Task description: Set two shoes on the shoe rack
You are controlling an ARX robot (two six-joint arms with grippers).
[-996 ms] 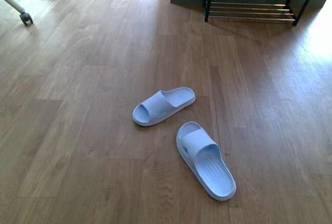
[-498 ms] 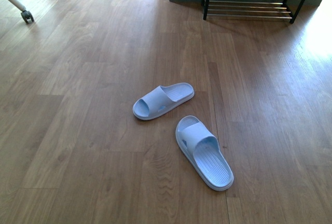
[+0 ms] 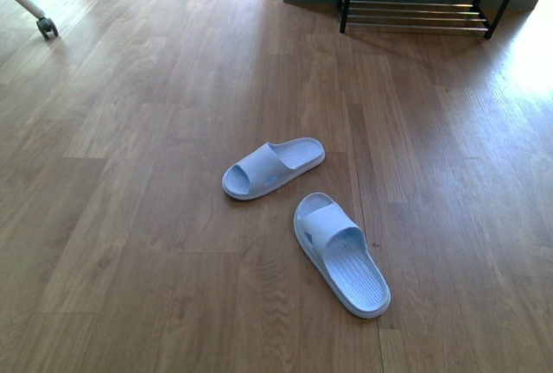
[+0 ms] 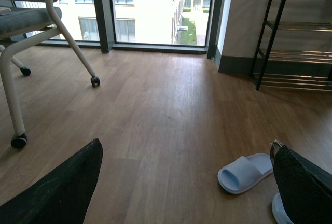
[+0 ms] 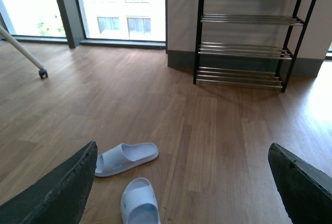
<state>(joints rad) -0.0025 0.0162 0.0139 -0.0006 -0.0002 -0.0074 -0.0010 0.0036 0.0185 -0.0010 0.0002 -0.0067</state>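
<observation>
**Front view.** Two shoes lie on the wooden floor (image 3: 130, 218). Both are light blue open-toe slides, not lace-up footwear. The far slide (image 3: 273, 168) lies crosswise, strap end to the left and heel to the right. The near slide (image 3: 342, 255) lies just beside it but apart from it, strap end away from the robot and heel towards it. The shoe rack (image 3: 423, 2) stands against the wall, well apart from both slides, and only its lower chrome-bar shelves are in frame. A chair leg with a caster (image 3: 43, 28) shows at the far left. Neither arm is in view.

**Left wrist view.** The left gripper (image 4: 185, 146) is spread wide, with one dark finger at each side of the frame. It holds nothing. The far slide (image 4: 245, 172) lies on the floor. The near slide (image 4: 278, 211) is mostly hidden behind one finger. The shoe rack (image 4: 270, 37) and a chair (image 4: 31, 22) stand further back.

**Right wrist view.** The right gripper (image 5: 181, 146) is likewise spread wide and holds nothing. Both slides (image 5: 126, 158) (image 5: 140, 206) lie on the floor. The shoe rack (image 5: 249, 50) shows four tiers.
</observation>
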